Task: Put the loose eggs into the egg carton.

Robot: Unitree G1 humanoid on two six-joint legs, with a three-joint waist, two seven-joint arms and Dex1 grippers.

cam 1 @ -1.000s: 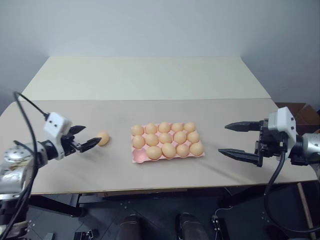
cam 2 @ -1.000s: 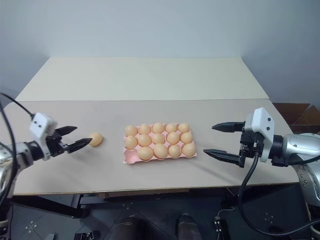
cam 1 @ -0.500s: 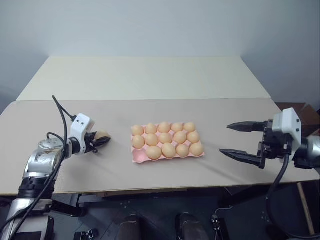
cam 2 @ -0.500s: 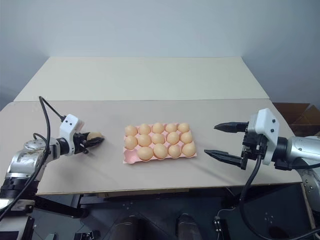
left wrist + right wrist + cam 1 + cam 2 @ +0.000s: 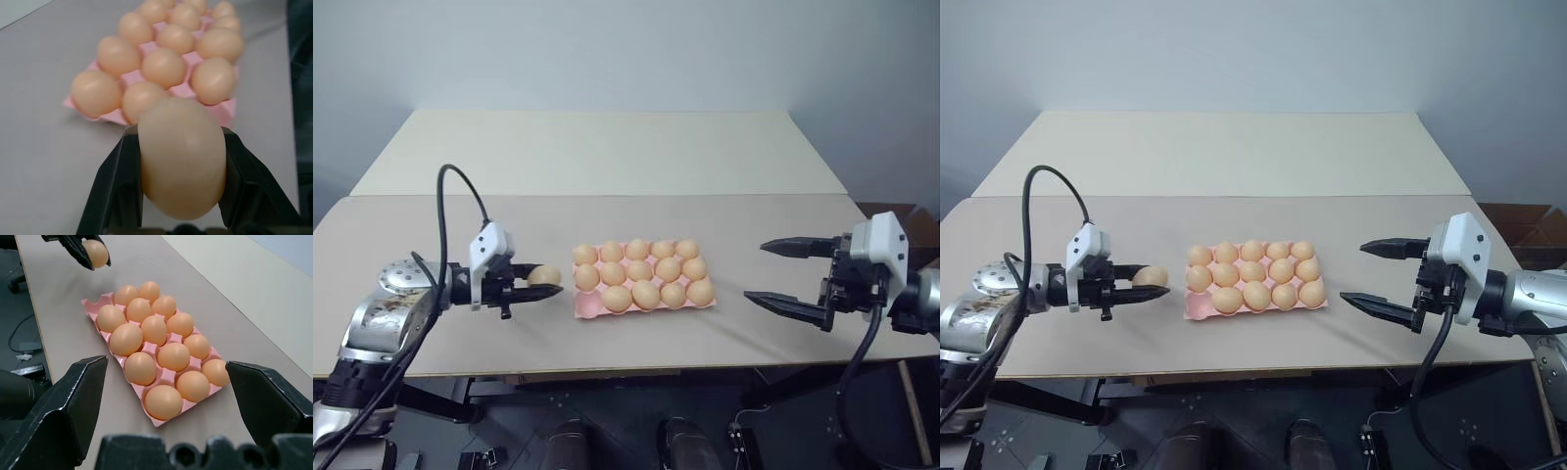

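Left gripper (image 5: 540,285) with jaws clamped on a smooth light orange-tan egg (image 5: 544,276), held just left of the flat pink egg carton (image 5: 583,308) on the beige counter (image 5: 607,157), one near-left corner cup empty, right gripper (image 5: 781,275) with jaws spread wide, empty, well right of the carton.

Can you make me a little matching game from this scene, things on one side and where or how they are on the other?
Things:
1. left gripper
2. right gripper
3. egg carton
4. held egg

States:
A. pink, on the table, one near corner cup empty
B. jaws spread wide, holding nothing
C. jaws closed on an egg
D. pinched between black fingers, beside the carton's left end

Pairs: 1-C, 2-B, 3-A, 4-D
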